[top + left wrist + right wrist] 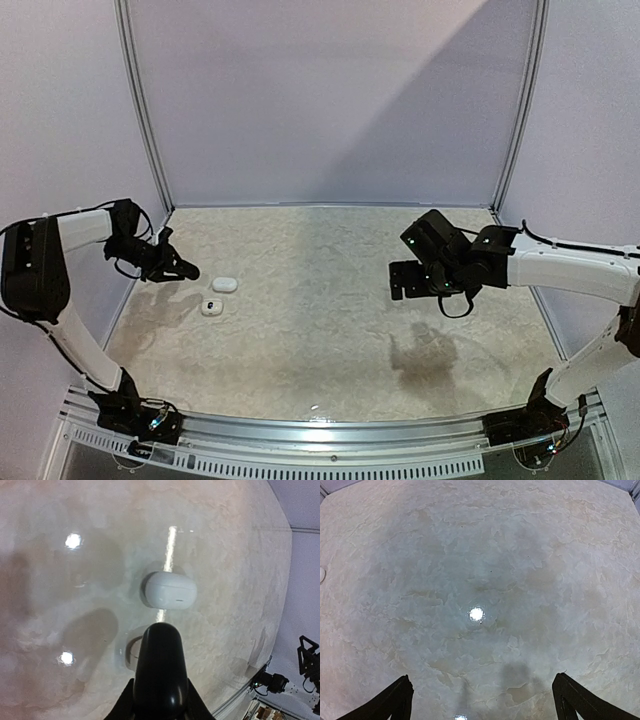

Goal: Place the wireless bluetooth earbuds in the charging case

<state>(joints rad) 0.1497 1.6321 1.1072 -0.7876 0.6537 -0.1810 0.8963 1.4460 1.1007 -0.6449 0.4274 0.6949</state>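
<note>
The left arm [40, 270] rises from its base, bends at the elbow, and reaches right, over the left side of the table [330, 350]. The left gripper [188, 270] points down and to the right, close to the cases. Its two fingers [160, 665] are nearly closed and look like one black lump. I cannot tell if something is held between them.

The right arm [570, 270] rises from its base at the right and reaches left. The right gripper [402, 282] hangs above the table, well away from the cases. Its shadow [425, 355] lies on the table below. Its two fingers [395, 700] stand wide apart with only bare table showing between them.

There are two arms and two grippers. There are two white cases, just beside each other. The far case [224, 284] is nearer the back wall. The near case [211, 307] has a dark speck [211, 303] on top, too small to tell what it is. In the left wrist view one case [168, 590] lies shut just past the fingertips, and a pale round rim [131, 650] peeks out from under them.
</note>
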